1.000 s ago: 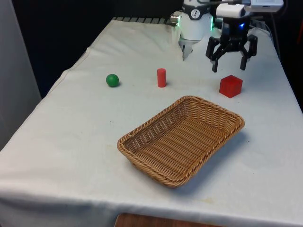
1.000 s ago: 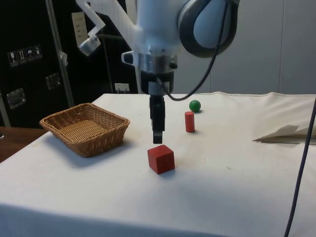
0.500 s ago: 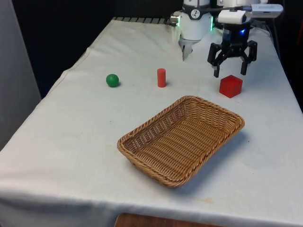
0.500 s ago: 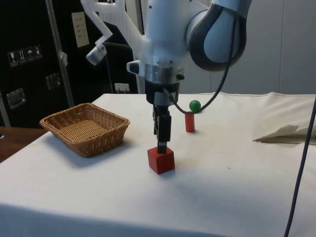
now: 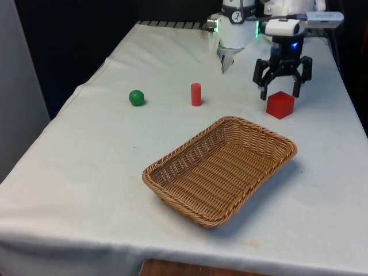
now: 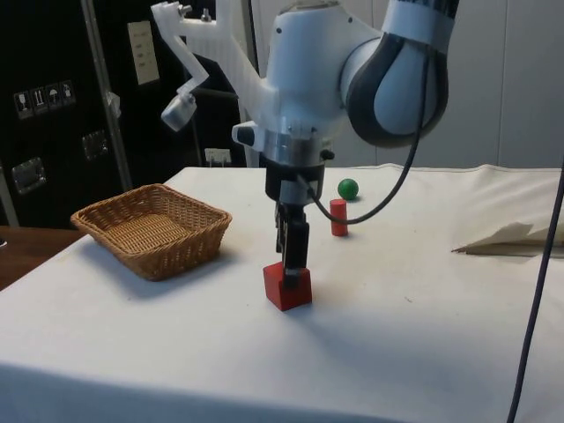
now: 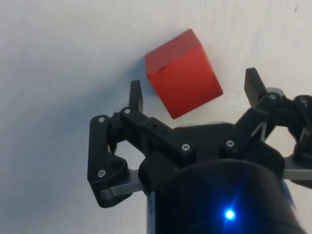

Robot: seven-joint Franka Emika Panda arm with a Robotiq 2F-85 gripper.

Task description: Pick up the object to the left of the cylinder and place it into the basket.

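My hand (image 5: 283,91) is open, right over the red block (image 5: 280,104) toward the table's (image 5: 75,172) right side. The block sits between my fingers (image 7: 136,97), turned cornerwise.

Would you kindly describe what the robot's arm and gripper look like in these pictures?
The arm is glossy white with rounded shells and a dark grey band at one joint; a thin black cable loops down beside it. The gripper is black with two angular fingers on linkage bars fastened with small silver screws, mounted under a rounded black housing.
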